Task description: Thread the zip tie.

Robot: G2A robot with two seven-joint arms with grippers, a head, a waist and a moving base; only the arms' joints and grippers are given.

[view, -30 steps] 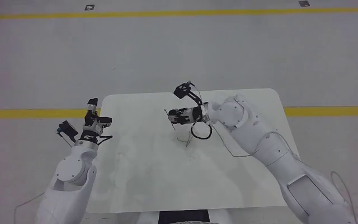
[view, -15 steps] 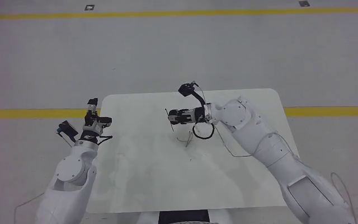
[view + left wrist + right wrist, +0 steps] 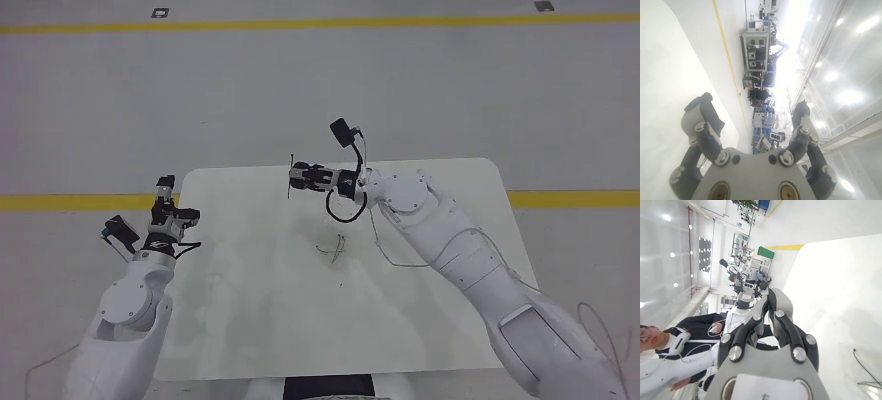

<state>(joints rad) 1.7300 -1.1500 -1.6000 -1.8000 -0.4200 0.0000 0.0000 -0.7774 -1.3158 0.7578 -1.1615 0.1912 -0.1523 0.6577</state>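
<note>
Writing: a white label (image 3: 770,386) is fixed to the body of the right tool (image 3: 297,178); its print is cut off by the frame edge and cannot be made out.

Count: two tools are recorded. The right tool (image 3: 770,298) is held over the far part of the tabletop (image 3: 250,320), with its fingers (image 3: 780,302) pressed together on a thin black zip tie (image 3: 769,311); in the top view the zip tie (image 3: 291,165) is seen as a fine dark line standing out on both sides of the fingertips, clear of the surface. The left tool (image 3: 165,200) is placed just off the left edge of the tabletop; in its own wrist view the left tool (image 3: 753,102) is spread wide and nothing is held between the fingers. Loose ties (image 3: 335,245) lie near the middle of the tabletop, well apart from both tools; a black one and a paler strip can be made out, but the exact number cannot be told.

Surface and room: the tabletop is plain white with rounded corners; the floor (image 3: 320,90) is pale grey and is crossed by two yellow lines (image 3: 400,21); two small dark square markers (image 3: 160,13) are set in it at the far side. A glass-fronted equipment cabinet (image 3: 755,51) and a green bin (image 3: 765,252) stand in the hall behind; bright ceiling lights are noted.
</note>
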